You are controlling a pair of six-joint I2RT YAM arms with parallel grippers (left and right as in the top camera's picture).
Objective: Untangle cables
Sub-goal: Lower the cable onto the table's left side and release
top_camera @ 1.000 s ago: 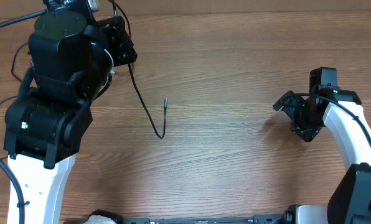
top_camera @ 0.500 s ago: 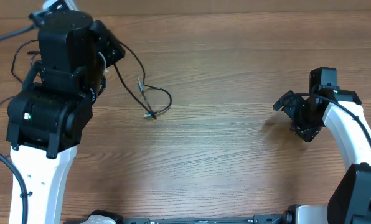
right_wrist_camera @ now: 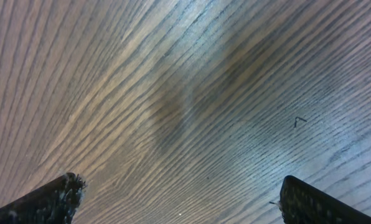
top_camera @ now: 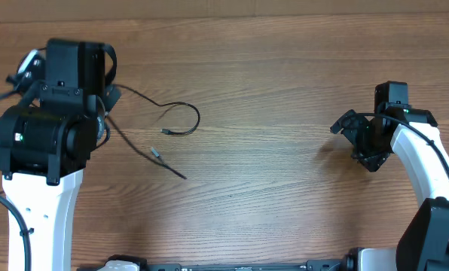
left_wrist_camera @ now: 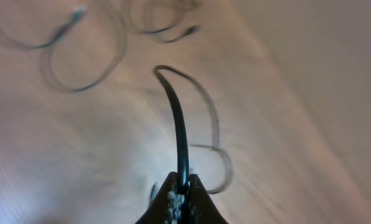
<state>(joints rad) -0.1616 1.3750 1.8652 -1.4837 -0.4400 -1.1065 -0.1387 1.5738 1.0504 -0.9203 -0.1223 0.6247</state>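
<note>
Brown wood-grain counter point(top_camera: 285, 188) carries a thin black cable point(top_camera: 197, 117) curling at its left-centre, one stretch clamped between the left fingers point(left_wrist_camera: 168, 200). The right fingers point(right_wrist_camera: 51, 198) hover spread apart, well away from it.

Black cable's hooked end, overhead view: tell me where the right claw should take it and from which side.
Probably the hook's outer bend on the black cable, from above, right claw fingers straddling the strand. Only part of it lies on the table, and that bend is nearest the right arm, with bare wood around it.
</note>
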